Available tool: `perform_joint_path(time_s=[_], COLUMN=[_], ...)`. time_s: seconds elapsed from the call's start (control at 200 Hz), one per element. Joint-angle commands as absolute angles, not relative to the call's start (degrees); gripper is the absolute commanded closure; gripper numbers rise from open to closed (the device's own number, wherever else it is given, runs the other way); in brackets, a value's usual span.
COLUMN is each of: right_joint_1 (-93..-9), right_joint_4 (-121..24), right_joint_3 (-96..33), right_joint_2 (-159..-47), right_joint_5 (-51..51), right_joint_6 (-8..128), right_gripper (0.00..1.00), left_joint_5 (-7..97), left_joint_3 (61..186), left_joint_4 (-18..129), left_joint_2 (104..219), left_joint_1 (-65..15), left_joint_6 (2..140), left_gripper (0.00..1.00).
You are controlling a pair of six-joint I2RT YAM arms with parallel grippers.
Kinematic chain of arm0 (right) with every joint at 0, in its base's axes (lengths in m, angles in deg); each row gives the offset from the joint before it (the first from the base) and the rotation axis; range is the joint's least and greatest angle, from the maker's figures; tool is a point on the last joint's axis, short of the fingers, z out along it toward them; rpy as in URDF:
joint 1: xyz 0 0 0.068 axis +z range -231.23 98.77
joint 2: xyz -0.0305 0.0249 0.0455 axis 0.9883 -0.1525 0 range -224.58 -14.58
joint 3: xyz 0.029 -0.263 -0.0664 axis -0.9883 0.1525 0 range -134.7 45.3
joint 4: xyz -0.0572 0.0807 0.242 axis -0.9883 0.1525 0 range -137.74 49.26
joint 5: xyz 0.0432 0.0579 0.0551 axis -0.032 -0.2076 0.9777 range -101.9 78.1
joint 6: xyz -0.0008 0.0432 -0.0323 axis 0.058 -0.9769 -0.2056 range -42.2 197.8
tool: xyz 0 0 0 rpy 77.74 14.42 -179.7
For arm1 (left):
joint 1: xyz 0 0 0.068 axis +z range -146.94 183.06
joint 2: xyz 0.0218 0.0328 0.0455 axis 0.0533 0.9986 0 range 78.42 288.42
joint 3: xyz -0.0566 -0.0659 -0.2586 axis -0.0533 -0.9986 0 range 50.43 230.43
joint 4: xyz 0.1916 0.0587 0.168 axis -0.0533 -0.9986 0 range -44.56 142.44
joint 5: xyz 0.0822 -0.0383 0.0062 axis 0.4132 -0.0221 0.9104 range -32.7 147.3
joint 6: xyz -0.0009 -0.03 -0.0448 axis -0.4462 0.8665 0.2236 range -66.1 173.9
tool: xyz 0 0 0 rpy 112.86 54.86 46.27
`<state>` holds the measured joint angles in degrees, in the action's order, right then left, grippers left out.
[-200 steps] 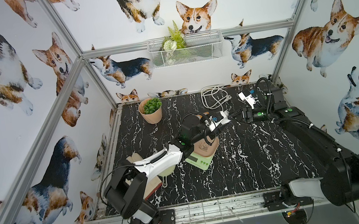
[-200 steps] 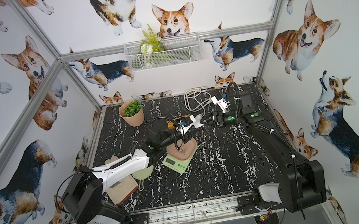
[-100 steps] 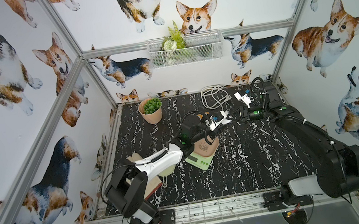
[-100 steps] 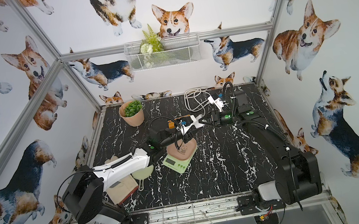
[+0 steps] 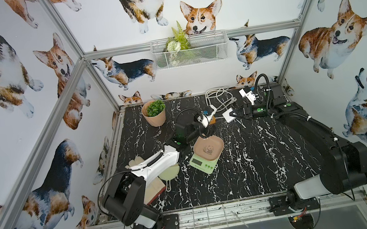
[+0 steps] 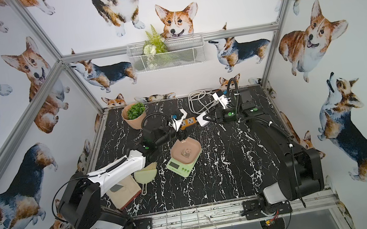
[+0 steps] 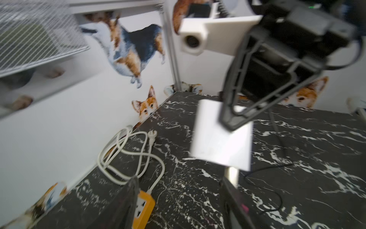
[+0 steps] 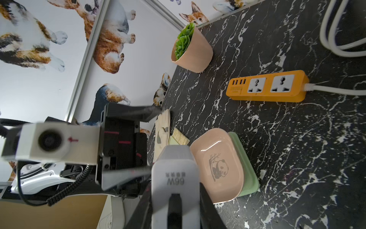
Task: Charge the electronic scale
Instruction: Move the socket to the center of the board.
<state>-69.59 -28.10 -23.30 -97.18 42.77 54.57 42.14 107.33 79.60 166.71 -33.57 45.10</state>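
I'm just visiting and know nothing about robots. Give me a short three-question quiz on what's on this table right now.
1. True or false: the right hand is holding the white charger.
2. What colour is the power strip? A) orange B) blue C) black
3. Fill in: the scale carries a pink tray with a drawn ____.
Key: 1 true; 2 A; 3 panda.

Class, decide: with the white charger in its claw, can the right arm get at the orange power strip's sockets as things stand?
Probably yes. The right claw grips the charger close by the power strip, whose sockets lie uncovered; the open left claw hovers near and may crowd it.
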Motion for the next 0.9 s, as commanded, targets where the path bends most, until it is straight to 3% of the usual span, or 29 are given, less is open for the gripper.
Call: perform_joint_path(time_s=[0.0,0.15,0.345,0.891], right_joint_1=[-69.5,-69.4,-69.4,-69.5], right_joint_4=[-24.2,-22.4,-20.8,-20.1], right_joint_3=[-25.7,-27.7,-28.7,-29.1], right_joint_2=[-99.0,-101.8,-103.2,-105.7], right_joint_5=[36.1,29.6,25.1,23.0], right_joint_6=[57.4,58.1,58.7,60.0], right_gripper=[1.00,1.00,1.00,1.00], left_joint_5=[49.1,52.3,55.4,53.9], left_joint_3=[112.0,125.2,137.1,146.9], left_joint_4=[68.9,48.0,33.5,26.5], left_joint_2=[169.0,178.6,190.5,202.2], left_joint_1=[-29.5,-25.2,-22.1,-21.8], left_joint_6=[60.6,71.7,80.3,86.6], left_gripper=[0.33,0.33,0.28,0.19])
